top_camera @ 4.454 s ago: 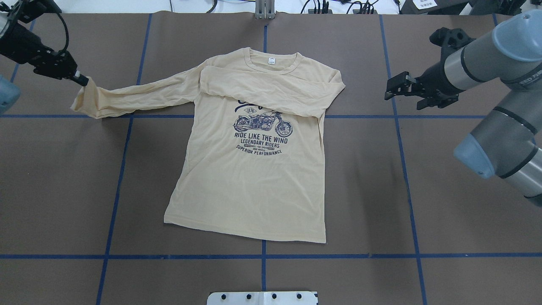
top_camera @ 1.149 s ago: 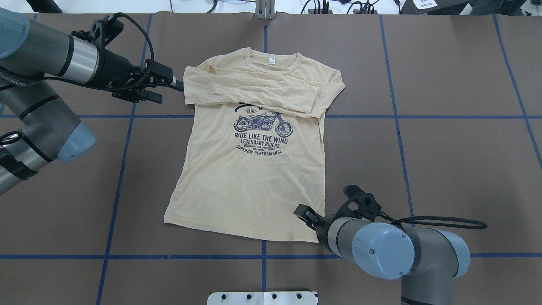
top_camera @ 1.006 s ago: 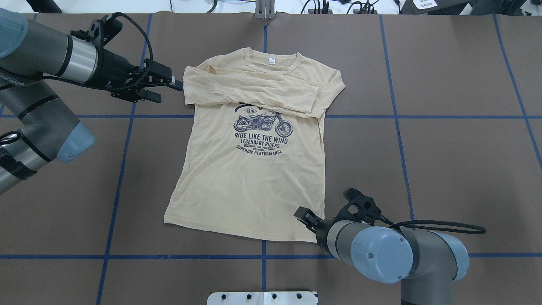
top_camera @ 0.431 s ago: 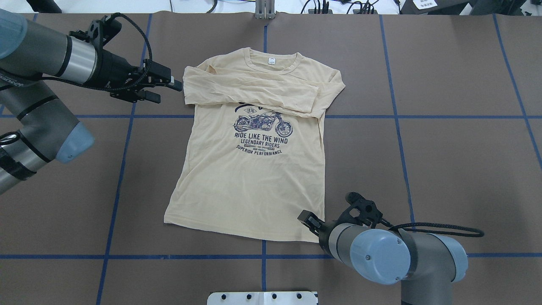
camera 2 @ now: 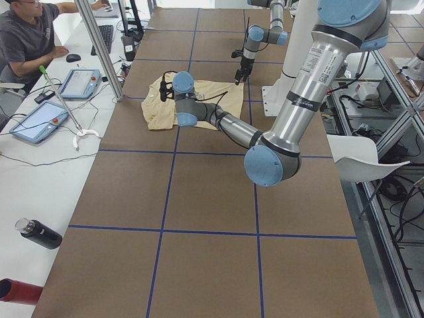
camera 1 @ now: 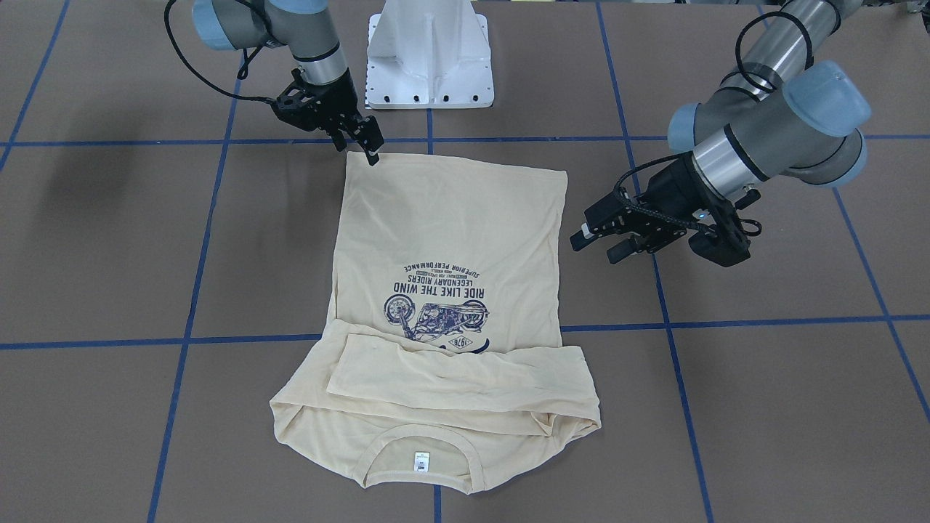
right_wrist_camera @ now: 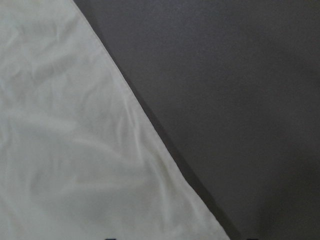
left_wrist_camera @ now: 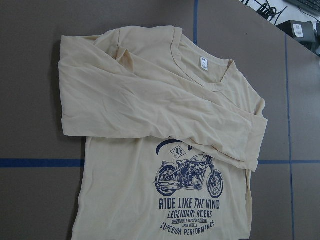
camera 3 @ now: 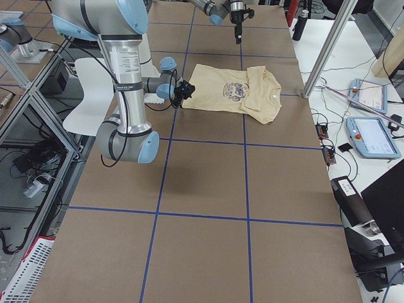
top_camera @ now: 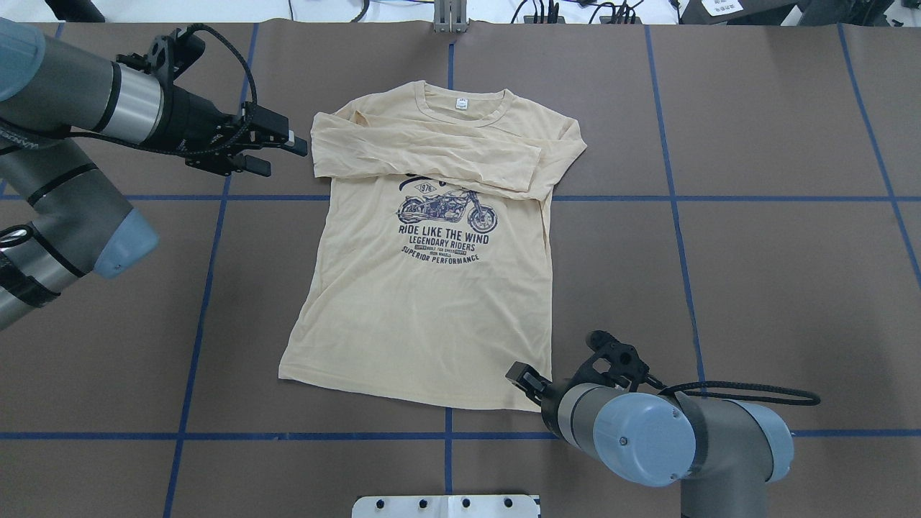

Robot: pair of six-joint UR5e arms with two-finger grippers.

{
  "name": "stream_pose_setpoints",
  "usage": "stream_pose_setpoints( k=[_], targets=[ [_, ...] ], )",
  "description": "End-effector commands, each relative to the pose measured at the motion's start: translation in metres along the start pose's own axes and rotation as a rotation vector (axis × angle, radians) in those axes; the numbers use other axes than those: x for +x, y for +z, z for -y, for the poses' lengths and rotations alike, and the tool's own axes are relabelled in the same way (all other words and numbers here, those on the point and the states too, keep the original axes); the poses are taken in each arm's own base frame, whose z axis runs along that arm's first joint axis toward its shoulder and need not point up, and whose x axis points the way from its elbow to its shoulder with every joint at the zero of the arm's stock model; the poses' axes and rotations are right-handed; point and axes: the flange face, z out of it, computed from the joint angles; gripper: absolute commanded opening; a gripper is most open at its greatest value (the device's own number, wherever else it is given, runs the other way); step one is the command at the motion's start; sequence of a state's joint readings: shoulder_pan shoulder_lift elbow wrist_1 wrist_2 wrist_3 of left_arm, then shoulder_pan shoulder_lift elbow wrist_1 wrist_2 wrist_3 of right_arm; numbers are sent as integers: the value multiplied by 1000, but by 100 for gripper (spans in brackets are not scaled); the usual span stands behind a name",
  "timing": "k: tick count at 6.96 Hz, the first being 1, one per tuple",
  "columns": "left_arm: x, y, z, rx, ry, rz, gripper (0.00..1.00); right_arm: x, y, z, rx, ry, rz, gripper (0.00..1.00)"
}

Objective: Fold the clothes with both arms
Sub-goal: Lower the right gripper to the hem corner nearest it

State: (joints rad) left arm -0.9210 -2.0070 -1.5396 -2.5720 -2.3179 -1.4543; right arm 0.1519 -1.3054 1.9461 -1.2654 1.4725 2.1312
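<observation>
The cream-yellow shirt (top_camera: 424, 309) lies flat, print side up, on the brown table, collar at the far side. Both long sleeves are folded across the chest, above the motorcycle print (top_camera: 446, 208). My left gripper (top_camera: 282, 158) hovers open just off the shirt's left shoulder fold, holding nothing; in the front-facing view it (camera 1: 596, 247) shows its fingers apart. My right gripper (camera 1: 363, 149) is down at the hem's near right corner (top_camera: 540, 399), fingers apart. Its wrist view shows only the shirt's edge (right_wrist_camera: 75, 150) close up.
The white pedestal base (camera 1: 429, 58) stands at the robot's side of the table. Blue tape lines (top_camera: 676, 216) grid the brown cover. A person (camera 2: 26, 40) sits at a side bench with tablets, beyond the table's far edge.
The left gripper carried the left sleeve across the chest, let it go and drew back a little to the left. The right arm swung from the far right down to the hem corner.
</observation>
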Motion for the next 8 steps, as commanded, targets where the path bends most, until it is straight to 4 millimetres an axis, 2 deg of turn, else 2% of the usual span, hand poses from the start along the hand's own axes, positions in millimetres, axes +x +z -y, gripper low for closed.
stream_pose_setpoints(
  k=[1, 3, 4, 5, 6, 8],
  targets=[
    [-2, 1, 0, -1, -1, 1, 86, 2, 1, -3, -6, -2, -7, 90],
    [-3, 2, 0, -3, -2, 3, 86, 4, 3, -4, -12, -3, -16, 87],
    [-4, 2, 0, -3, -3, 4, 86, 4, 3, -3, -14, -2, -19, 82],
    [-4, 2, 0, -3, -2, 3, 86, 5, 3, -4, -10, -4, -29, 73],
    [-4, 3, -1, -4, -4, 3, 86, 4, 2, -3, -9, -3, -28, 53],
    [-3, 3, -1, -4, -4, 2, 86, 5, 1, -3, -9, -4, -30, 0]
  ],
)
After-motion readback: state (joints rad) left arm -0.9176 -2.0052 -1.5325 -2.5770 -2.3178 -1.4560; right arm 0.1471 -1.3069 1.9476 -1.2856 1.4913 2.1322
